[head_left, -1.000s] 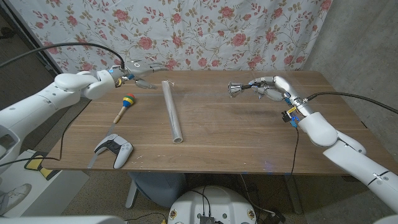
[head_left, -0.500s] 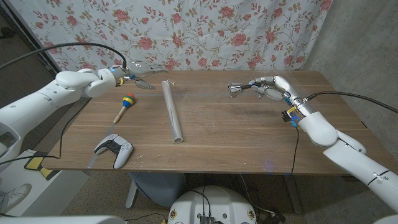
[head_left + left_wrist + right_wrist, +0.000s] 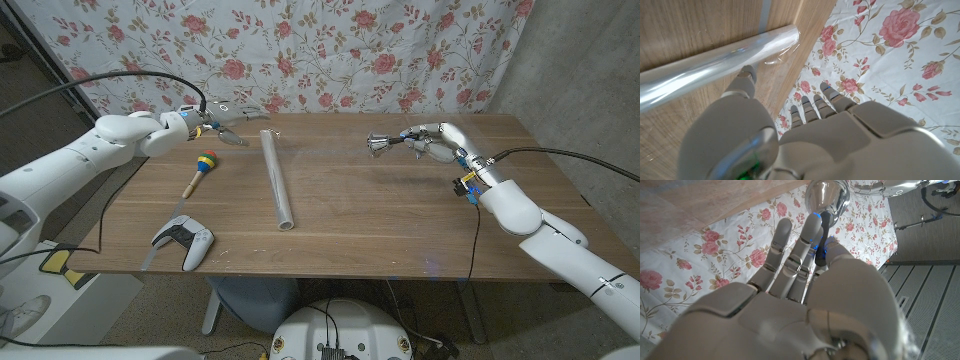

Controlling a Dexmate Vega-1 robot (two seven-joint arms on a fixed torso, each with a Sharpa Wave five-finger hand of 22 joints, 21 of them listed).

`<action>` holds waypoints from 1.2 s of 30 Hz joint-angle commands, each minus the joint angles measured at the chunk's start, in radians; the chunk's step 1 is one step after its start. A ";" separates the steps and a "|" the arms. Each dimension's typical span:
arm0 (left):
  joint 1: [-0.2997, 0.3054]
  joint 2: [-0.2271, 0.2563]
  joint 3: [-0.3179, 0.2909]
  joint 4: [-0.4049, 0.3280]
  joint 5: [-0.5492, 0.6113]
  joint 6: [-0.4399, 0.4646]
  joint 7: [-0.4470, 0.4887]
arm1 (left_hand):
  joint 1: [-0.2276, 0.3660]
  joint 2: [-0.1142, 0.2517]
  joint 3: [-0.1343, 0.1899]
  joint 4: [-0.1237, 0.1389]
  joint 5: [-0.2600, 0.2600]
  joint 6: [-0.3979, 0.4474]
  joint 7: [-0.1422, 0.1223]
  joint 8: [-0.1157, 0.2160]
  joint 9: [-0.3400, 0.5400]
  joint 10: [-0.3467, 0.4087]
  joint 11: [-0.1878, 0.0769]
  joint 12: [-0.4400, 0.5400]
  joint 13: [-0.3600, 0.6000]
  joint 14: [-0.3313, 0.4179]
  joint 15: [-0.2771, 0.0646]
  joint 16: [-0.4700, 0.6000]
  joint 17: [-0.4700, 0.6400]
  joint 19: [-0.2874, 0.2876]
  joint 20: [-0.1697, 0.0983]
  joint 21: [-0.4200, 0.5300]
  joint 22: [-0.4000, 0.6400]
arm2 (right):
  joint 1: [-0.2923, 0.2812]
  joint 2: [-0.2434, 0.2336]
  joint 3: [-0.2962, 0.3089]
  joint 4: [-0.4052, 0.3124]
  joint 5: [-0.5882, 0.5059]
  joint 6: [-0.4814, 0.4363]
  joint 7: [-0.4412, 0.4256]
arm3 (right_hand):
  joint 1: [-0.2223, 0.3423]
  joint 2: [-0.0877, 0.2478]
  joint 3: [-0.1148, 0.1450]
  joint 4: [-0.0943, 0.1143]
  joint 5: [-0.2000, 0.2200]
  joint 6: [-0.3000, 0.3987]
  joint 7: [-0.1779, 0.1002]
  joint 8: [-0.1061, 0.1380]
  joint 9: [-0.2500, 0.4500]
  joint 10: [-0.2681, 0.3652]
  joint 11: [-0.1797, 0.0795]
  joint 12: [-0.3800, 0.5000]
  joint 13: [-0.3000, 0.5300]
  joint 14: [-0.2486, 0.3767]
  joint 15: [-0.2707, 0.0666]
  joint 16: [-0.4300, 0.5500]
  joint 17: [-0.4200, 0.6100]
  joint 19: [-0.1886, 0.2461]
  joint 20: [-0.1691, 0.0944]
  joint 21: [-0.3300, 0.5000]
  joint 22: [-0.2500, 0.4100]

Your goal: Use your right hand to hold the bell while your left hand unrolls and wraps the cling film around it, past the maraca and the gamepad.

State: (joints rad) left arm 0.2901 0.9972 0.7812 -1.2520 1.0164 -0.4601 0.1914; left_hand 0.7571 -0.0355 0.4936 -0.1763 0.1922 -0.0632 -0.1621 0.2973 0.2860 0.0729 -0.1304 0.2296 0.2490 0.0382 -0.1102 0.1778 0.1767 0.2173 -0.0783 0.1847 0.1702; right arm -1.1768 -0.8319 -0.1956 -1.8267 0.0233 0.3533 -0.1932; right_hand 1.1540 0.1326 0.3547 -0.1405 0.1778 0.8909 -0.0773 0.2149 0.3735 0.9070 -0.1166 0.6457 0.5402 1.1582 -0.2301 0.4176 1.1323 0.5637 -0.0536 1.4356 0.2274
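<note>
White glossy arms, grey robot hands, black cables

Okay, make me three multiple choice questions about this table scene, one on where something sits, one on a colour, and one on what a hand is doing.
1. Where does the gamepad lie?
A. near the table's front edge on the robot's left
B. beside the bell
C. on top of the cling film roll

2. What colour is the gamepad?
A. red
B. white with black
C. green

3. What is the right hand doing?
A. resting flat on the table
B. pressing the maraca
C. holding the bell

Answers:
1 A: it sits by the front edge, nearer than the maraca.
2 B: its shell is white with dark parts.
3 C: the fingers grip the bell's handle, with the metal bell sticking out past them.
</note>
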 commanded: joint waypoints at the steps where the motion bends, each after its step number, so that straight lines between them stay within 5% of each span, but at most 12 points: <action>1: -0.030 -0.014 0.032 0.015 0.033 0.016 -0.038 | -0.005 -0.023 -0.008 0.006 -0.002 -0.003 0.000 0.010 0.004 -0.011 0.001 0.003 0.002 -0.019 -0.002 -0.004 0.003 -0.011 0.001 -0.002 0.001 | 0.014 0.002 -0.007 0.020 0.001 0.010 -0.001 | 0.006 0.007 0.008 0.000 0.003 0.009 0.001 -0.002 0.003 0.005 -0.006 -0.003 0.004 0.010 0.001 -0.004 0.002 -0.008 -0.149 0.010 -0.001; 11: -0.057 -0.027 0.052 0.046 0.037 0.012 -0.054 | 0.028 0.001 0.010 0.004 -0.001 -0.012 0.005 0.016 0.009 -0.028 0.006 -0.001 0.005 -0.036 0.003 -0.005 0.003 -0.027 0.004 -0.003 0.001 | 0.023 0.006 -0.010 0.038 0.007 0.015 -0.003 | 0.005 0.007 0.009 0.001 0.003 0.010 0.000 -0.002 0.003 0.007 -0.005 -0.003 0.006 0.012 0.001 -0.006 0.004 -0.011 -0.150 0.016 -0.006; 36: -0.107 -0.068 0.104 0.119 0.034 0.039 -0.052 | 0.030 -0.018 0.000 0.008 -0.007 -0.023 0.004 0.024 0.013 -0.036 0.006 0.000 0.007 -0.046 0.000 -0.004 0.001 -0.045 0.000 -0.004 0.001 | 0.045 0.008 -0.018 0.076 0.019 0.029 -0.004 | 0.005 0.006 0.012 -0.001 0.003 0.010 0.000 -0.003 0.003 0.007 -0.005 -0.008 0.007 0.014 0.001 -0.012 0.008 -0.015 -0.150 0.028 -0.017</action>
State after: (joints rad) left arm 0.2055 0.9463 0.8615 -1.1667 1.0551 -0.4294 0.1360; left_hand 0.7869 -0.0474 0.4967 -0.1711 0.1885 -0.0807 -0.1555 0.3123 0.2951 0.0443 -0.1234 0.2300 0.2535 0.0014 -0.1056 0.1740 0.1769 0.1778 -0.0782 0.1840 0.1701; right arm -1.1416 -0.8248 -0.2083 -1.7656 0.0357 0.3795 -0.1978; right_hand 1.1518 0.1304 0.3577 -0.1437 0.1768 0.8908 -0.0772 0.2148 0.3733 0.9140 -0.1163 0.6371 0.5448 1.1600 -0.2284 0.4065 1.1368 0.5529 -0.0500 1.4588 0.2090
